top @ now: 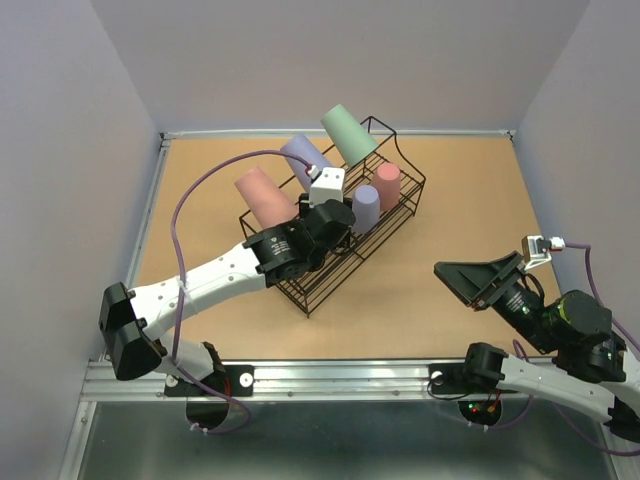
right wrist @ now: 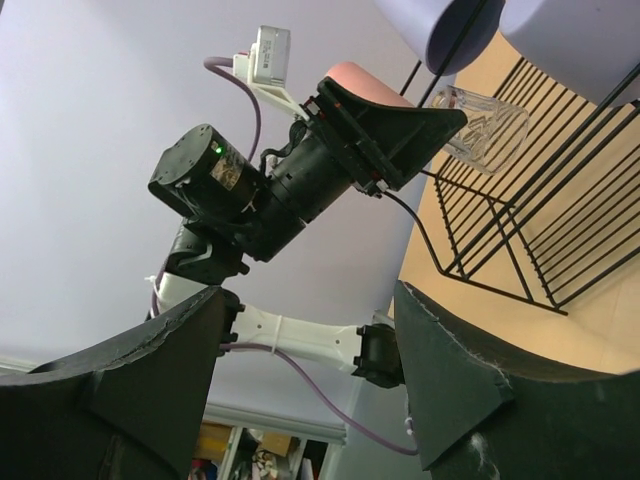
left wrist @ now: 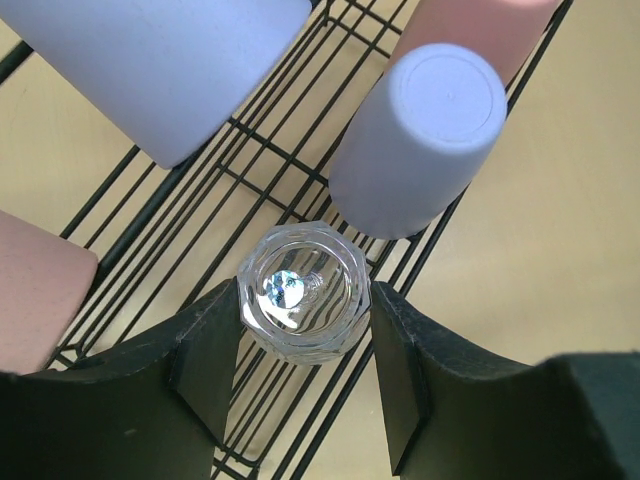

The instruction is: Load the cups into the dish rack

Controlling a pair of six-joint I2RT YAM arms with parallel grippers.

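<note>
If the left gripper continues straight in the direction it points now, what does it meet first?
The left gripper points down into the dish rack with the tiny clear cup between its fingers. Going straight on, the cup would probably meet the rack's wire floor first, just beside the smaller lavender cup. Depth is unclear.

Black wire rack [left wrist: 250, 160], glossy clear tumbler [left wrist: 303, 291]

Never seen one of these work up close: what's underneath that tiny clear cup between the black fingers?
Under the clear cup, between the left gripper fingers, lie the dish rack wires over tan table. Whether the cup touches them is unclear.
</note>
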